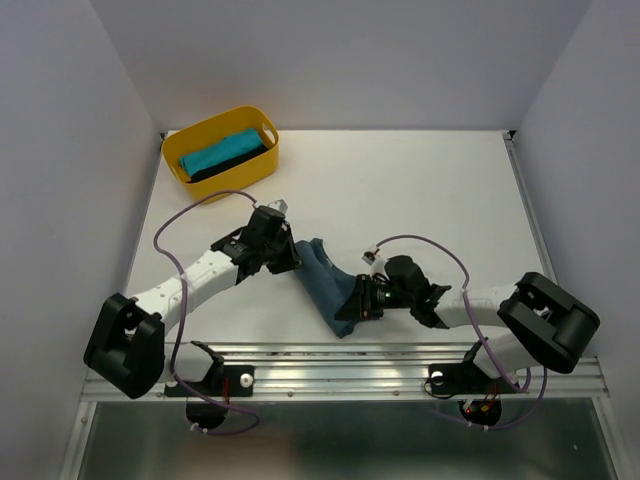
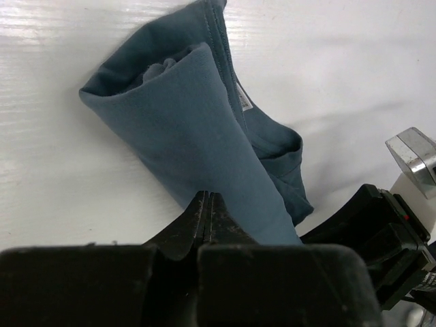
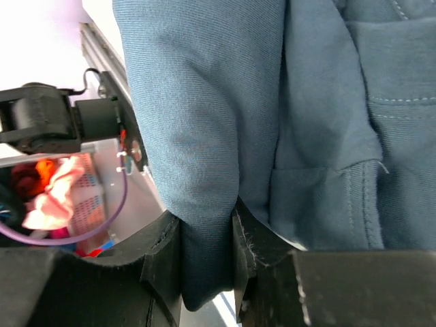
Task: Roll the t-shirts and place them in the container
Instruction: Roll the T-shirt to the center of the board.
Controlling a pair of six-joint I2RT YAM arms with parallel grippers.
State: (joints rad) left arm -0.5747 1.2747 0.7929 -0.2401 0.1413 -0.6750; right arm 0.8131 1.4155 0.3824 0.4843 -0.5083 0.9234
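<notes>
The slate-blue t-shirt (image 1: 325,275) lies partly rolled on the white table between my two arms. In the left wrist view the t-shirt (image 2: 191,116) is a loose roll with its open end at the upper left and its collar along the right. My left gripper (image 2: 208,199) is shut at the roll's near edge, jaws pressed together with no cloth showing between them; the same gripper (image 1: 287,262) sits at the shirt's left end. My right gripper (image 3: 208,228) is shut on a thick fold of the t-shirt (image 3: 204,102) at its near right end (image 1: 358,303).
A yellow tub (image 1: 232,182) stands at the back left, holding a rolled turquoise shirt (image 1: 222,152) and a black one (image 1: 240,163). A metal rail (image 1: 340,365) runs along the table's near edge. White walls close in both sides.
</notes>
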